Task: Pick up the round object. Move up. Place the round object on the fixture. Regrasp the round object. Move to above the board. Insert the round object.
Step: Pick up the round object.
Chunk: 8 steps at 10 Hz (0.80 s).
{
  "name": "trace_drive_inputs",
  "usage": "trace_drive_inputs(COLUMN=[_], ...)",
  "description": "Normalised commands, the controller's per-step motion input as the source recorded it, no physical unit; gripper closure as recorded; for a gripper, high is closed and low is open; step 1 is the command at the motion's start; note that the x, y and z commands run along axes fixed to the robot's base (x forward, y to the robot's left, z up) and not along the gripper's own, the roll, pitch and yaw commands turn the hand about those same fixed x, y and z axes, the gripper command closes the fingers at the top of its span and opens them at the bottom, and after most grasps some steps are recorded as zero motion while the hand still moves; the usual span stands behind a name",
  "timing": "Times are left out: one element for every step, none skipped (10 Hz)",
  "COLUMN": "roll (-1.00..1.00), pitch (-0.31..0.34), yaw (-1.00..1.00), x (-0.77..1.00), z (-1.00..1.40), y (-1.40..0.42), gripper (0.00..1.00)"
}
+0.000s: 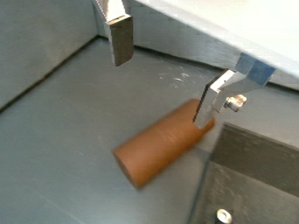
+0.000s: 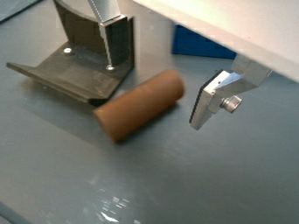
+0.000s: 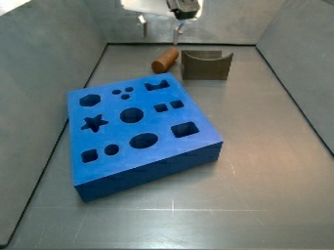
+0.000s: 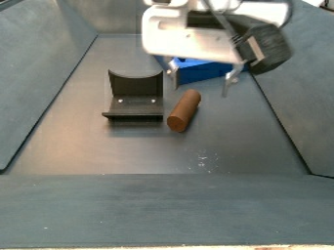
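The round object, a brown-orange peg (image 1: 162,147), lies on its side on the grey floor right beside the fixture (image 2: 70,74). It shows in both wrist views and in both side views (image 3: 166,61) (image 4: 185,108). My gripper (image 1: 167,74) is open and empty and hangs above the peg with a finger to each side of it (image 2: 162,74). In a side view the gripper (image 3: 179,37) is at the far end of the bin, over the peg. The blue board (image 3: 137,127) with its shaped cutouts lies on the floor close to a side wall.
The dark fixture (image 3: 205,64) stands near the back wall, next to the peg. Grey bin walls (image 3: 78,88) slope up on all sides. In a side view the board (image 4: 202,70) lies behind the gripper (image 4: 209,68) and the fixture (image 4: 133,98).
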Motion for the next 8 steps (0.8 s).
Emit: trace_drive_inputs(roll=[0.0, 0.0, 0.14, 0.0, -0.12, -0.18, 0.0, -0.33], pitch=[0.166, 0.471, 0.346, 0.0, 0.309, 0.349, 0.0, -0.2], yaw=[-0.08, -0.25, -0.21, 0.0, -0.08, -0.09, 0.0, 0.04], x=[0.27, 0.5, 0.35, 0.0, 0.35, 0.41, 0.0, -0.24], z=[-0.09, -0.23, -0.05, -0.02, -0.51, -0.67, -0.03, -0.64], y=[-0.08, -0.14, -0.17, 0.0, -0.09, -0.08, 0.0, 0.06], gripper=[0.0, 0.0, 0.0, 0.0, 0.0, 0.0, 0.0, 0.0])
